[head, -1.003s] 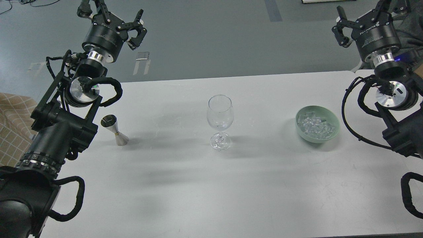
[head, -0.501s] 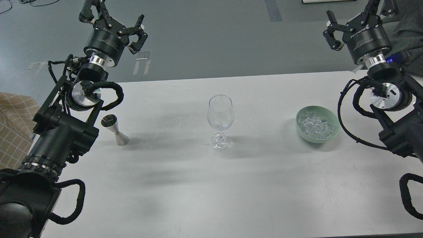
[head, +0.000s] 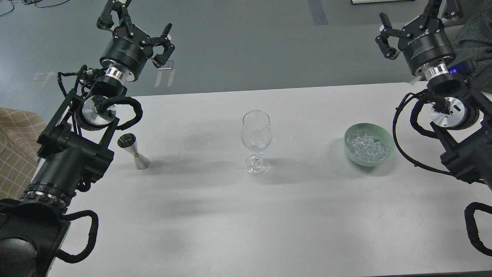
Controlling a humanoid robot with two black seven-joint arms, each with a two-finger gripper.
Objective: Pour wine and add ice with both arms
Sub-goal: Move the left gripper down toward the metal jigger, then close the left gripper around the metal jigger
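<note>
A clear stemmed wine glass stands upright at the table's middle and looks empty. A small steel jigger stands to its left, close to my left forearm; no wine can be made out in it. A pale green bowl to the right holds several clear ice cubes. My left gripper is open and empty, raised beyond the table's far left edge. My right gripper is open and empty, raised beyond the far right corner, behind the bowl.
The white table has its far edge well behind the glass. A beige checked cloth lies at the left edge. Grey floor with tape marks lies beyond the table.
My left gripper has drifted slightly right. My right gripper has sunk slightly and shifted left, then held still. The glass, jigger and bowl have not moved.
</note>
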